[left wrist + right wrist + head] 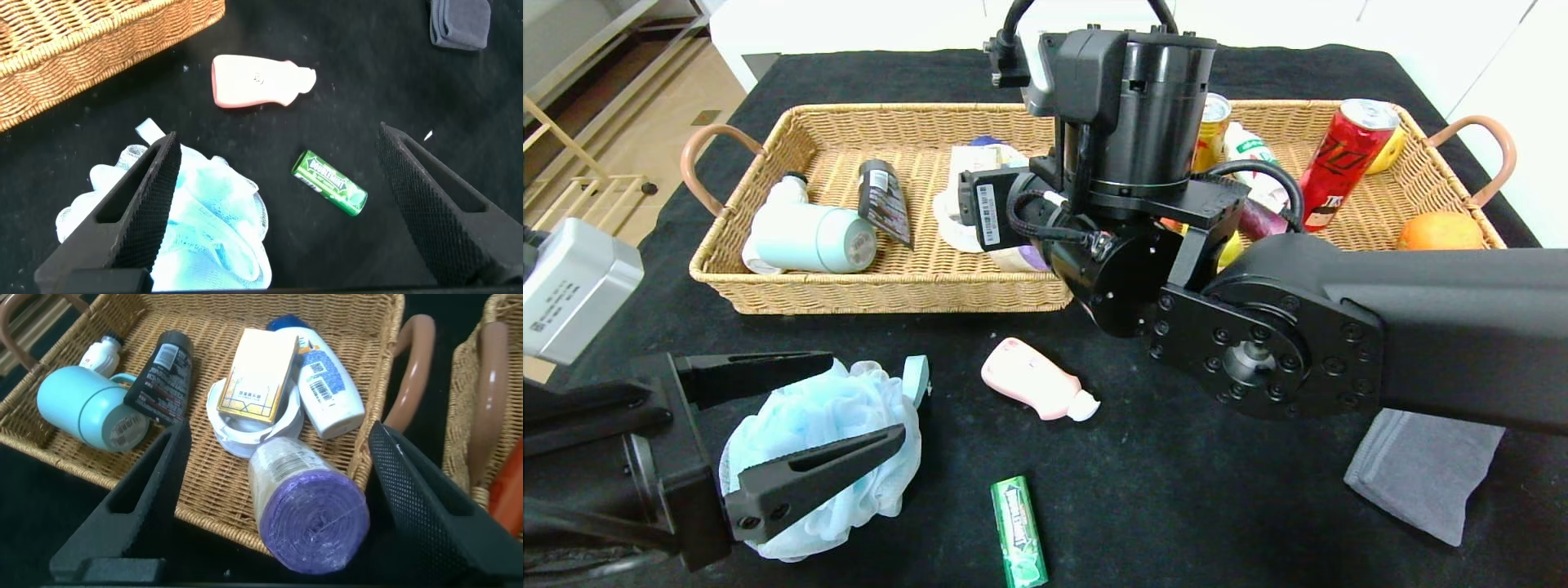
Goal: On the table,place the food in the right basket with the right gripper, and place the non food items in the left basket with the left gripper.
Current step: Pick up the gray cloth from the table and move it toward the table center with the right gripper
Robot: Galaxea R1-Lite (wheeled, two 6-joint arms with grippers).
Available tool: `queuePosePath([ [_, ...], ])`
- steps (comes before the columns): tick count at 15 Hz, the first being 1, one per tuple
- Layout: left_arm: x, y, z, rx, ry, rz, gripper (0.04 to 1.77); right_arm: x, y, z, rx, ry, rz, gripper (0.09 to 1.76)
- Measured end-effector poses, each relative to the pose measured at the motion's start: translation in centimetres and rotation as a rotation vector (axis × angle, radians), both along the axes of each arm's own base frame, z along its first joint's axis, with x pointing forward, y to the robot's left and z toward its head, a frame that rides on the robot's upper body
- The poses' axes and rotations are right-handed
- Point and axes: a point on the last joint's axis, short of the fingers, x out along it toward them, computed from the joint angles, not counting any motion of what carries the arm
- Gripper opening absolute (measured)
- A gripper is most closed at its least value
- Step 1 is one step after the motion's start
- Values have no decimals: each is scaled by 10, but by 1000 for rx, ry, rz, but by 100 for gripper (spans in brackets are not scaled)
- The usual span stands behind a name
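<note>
A black cloth covers the desk, with two wicker baskets side by side at its far side. The left end effector is low over the blue bath pouf, with its fingers apart and not yet closed. The right end effector hovers open over the left basket, above the purple-ended bag roll lying inside. The pink bottle, green gum pack and grey towel wait on the cloth. One risk is that the soft pouf squashes and slips out during lifting; the arms could also collide near the basket.

left gripper agape; right gripper agape
</note>
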Motion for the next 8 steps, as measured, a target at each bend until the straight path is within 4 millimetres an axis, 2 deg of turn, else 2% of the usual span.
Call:
queuePosePath([
  [4,0,0,0,0,1,1,172,-14,-9,7,-10,8,-18,164],
  [8,0,0,0,-1,0,2,172,-28,-36,2,-58,57,-96,167],
])
